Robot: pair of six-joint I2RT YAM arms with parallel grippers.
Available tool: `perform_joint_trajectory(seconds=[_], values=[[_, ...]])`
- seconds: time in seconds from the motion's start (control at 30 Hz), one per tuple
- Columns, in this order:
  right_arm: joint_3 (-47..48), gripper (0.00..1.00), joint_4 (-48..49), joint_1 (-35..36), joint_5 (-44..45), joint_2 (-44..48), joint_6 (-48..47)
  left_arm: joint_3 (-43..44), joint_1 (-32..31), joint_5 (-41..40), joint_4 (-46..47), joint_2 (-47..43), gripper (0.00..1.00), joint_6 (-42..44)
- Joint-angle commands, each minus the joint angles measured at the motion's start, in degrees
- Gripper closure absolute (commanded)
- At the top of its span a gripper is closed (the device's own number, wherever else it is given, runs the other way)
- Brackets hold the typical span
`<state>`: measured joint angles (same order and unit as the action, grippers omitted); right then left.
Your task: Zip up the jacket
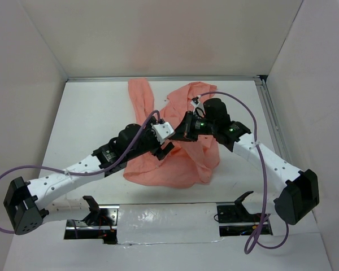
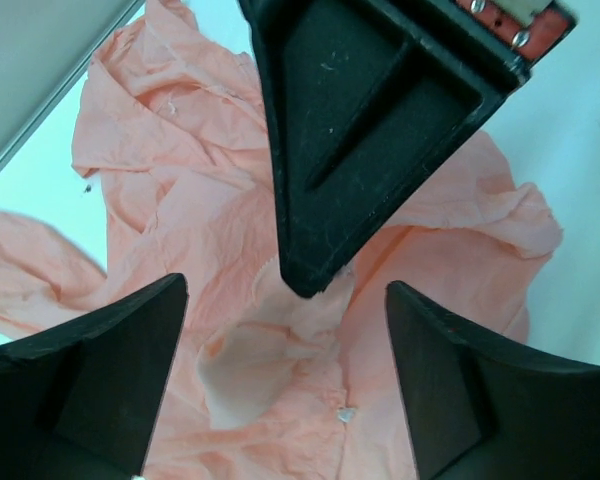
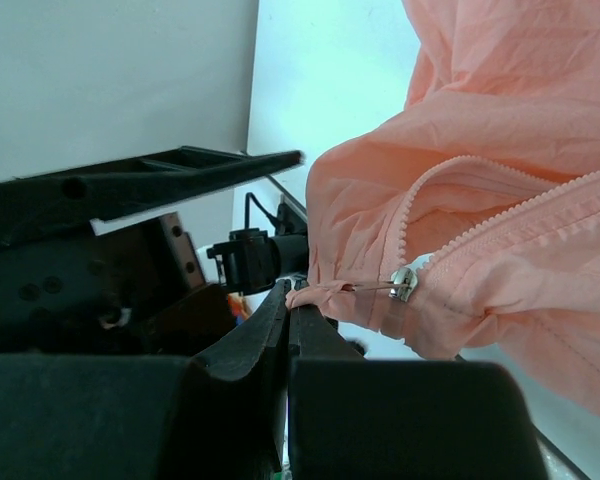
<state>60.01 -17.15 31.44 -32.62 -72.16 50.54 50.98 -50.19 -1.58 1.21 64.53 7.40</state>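
The salmon-pink jacket [image 1: 178,164] lies crumpled in the middle of the white table. My right gripper [image 3: 290,292] is shut on the pink fabric pull tab [image 3: 320,293] of the silver zipper slider [image 3: 404,284], where the two rows of zipper teeth [image 3: 500,230] meet. My left gripper [image 2: 285,320] hangs open right above the jacket [image 2: 180,160], its fingers [image 2: 110,370] wide apart on either side of the right gripper's tip. In the top view the two grippers, left [image 1: 170,144] and right [image 1: 181,135], meet over the upper middle of the jacket.
White walls close in the table on three sides, with a metal rail [image 1: 269,118] along the right edge. Two black brackets [image 1: 93,203] [image 1: 241,200] stand at the near edge. The purple cables [image 1: 237,104] loop above the arms.
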Motion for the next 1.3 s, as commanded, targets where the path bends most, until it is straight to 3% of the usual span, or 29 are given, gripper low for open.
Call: perform_joint_trajectory(seconds=[0.0,0.17,0.2,0.3,0.63,0.73,0.8,0.87,0.9,0.93,1.07,1.2,1.27], values=[[1.43,1.00,3.70,-0.59,-2.53,1.85,0.96,1.66,-0.17,1.15,5.12,2.17,0.10,4.02],[1.60,1.00,4.23,-1.47,-3.59,2.02,1.22,2.54,-0.17,0.35,4.59,4.90,0.16,3.85],[1.52,1.00,4.23,-1.30,-3.68,1.94,1.31,2.81,-0.17,0.35,4.50,5.34,0.24,3.59],[1.25,1.00,4.58,-1.65,-3.68,1.85,1.40,2.98,-0.17,0.53,4.94,4.91,0.38,3.32],[0.90,1.00,5.28,-1.65,-4.47,0.62,1.92,-0.35,-0.17,4.66,10.73,1.03,0.36,4.11],[0.99,1.00,5.63,-1.65,-4.73,0.71,1.93,-0.27,-0.17,4.13,11.62,2.26,0.51,5.17],[1.16,1.00,5.46,-1.82,-4.64,0.71,1.93,0.61,-0.25,3.08,10.22,3.31,0.56,5.43],[1.16,1.00,5.81,-1.82,-4.99,0.71,2.10,1.31,-0.25,2.55,9.69,4.46,0.54,5.52],[1.25,1.00,5.81,-1.91,-5.00,0.71,2.02,1.49,-0.25,2.73,9.16,4.81,0.51,5.52],[1.34,1.00,5.81,-2.00,-5.17,0.62,1.93,1.49,-0.17,2.29,9.07,4.90,0.41,5.43],[1.60,1.00,5.55,-2.08,-5.09,0.62,1.84,1.23,-0.17,2.73,8.98,4.73,0.33,5.08],[1.60,1.00,5.63,-2.26,-5.17,0.71,1.75,1.23,-0.17,1.85,9.86,4.99,0.36,5.34],[1.60,1.00,5.63,-2.26,-5.17,0.62,1.75,1.40,-0.17,1.94,10.21,5.17,0.46,5.43]])
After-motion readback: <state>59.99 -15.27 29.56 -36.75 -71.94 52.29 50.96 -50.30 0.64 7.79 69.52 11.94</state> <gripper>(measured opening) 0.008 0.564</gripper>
